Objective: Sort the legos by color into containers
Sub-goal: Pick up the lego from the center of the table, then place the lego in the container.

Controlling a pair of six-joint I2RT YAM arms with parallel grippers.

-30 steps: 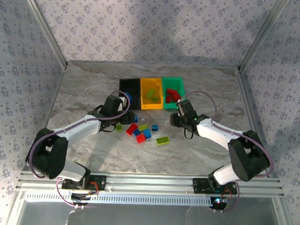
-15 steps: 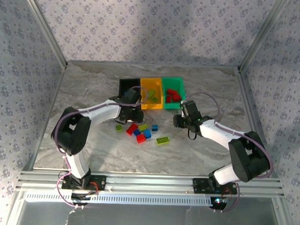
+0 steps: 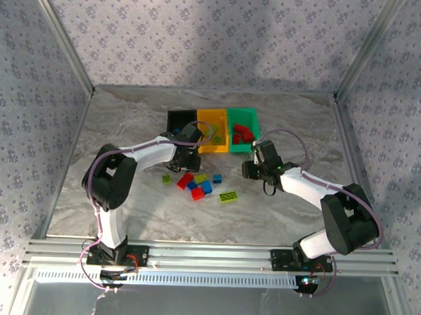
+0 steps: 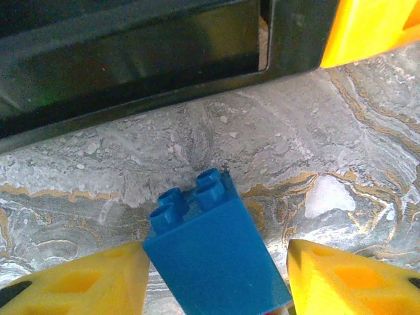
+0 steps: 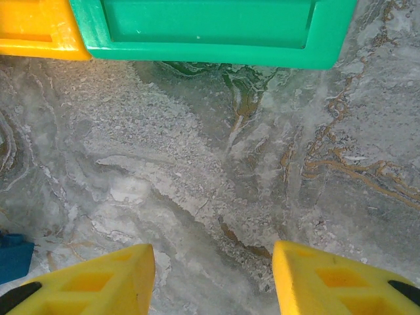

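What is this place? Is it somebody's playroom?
Probably a robot test booth, not a playroom. Two robot arms are bolted to a metal rail, patterned walls box in a marble-look table, and legos lie beside three coloured bins.

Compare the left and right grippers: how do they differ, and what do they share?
The left gripper is closing around a blue brick; the right gripper is open, with nothing between its fingers. The left gripper faces the black bin, the right gripper the green bin. Both have yellow fingers and point down at the marbled table.
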